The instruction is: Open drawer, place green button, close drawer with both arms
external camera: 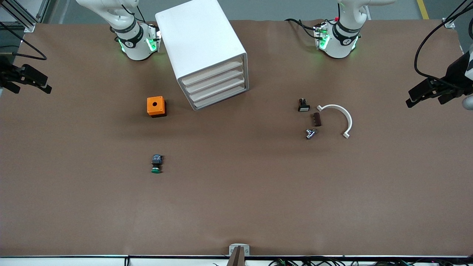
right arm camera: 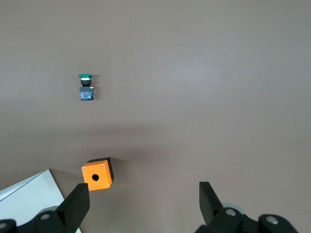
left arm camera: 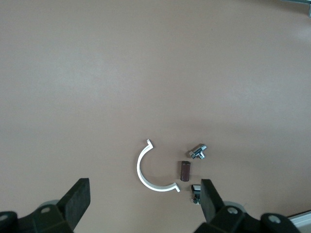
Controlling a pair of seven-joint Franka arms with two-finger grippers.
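A big white boxy cabinet [external camera: 207,51] stands on the brown bench [external camera: 236,207], its lowest drawer [external camera: 221,99] shut. The tiny green-capped button with black-and-blue body [external camera: 156,164] lies nearer the camera than the cabinet, past an orange cube with a round hole [external camera: 156,106]. The right end effector [external camera: 26,78] hangs released at the right arm's end of the bench, well away from the cabinet; the left end effector [external camera: 430,92] likewise, released, at the left arm's end. Risks: pulling the shallow drawer could drag the unanchored cabinet; the small button, lying on its side, could roll from a pinch.

I note the drawer [external camera: 221,97] shut, lowest in its cabinet [external camera: 201,40]; green-capped button [external camera: 156,164] lies sideways at the cabinet's 7 o'clock, well apart
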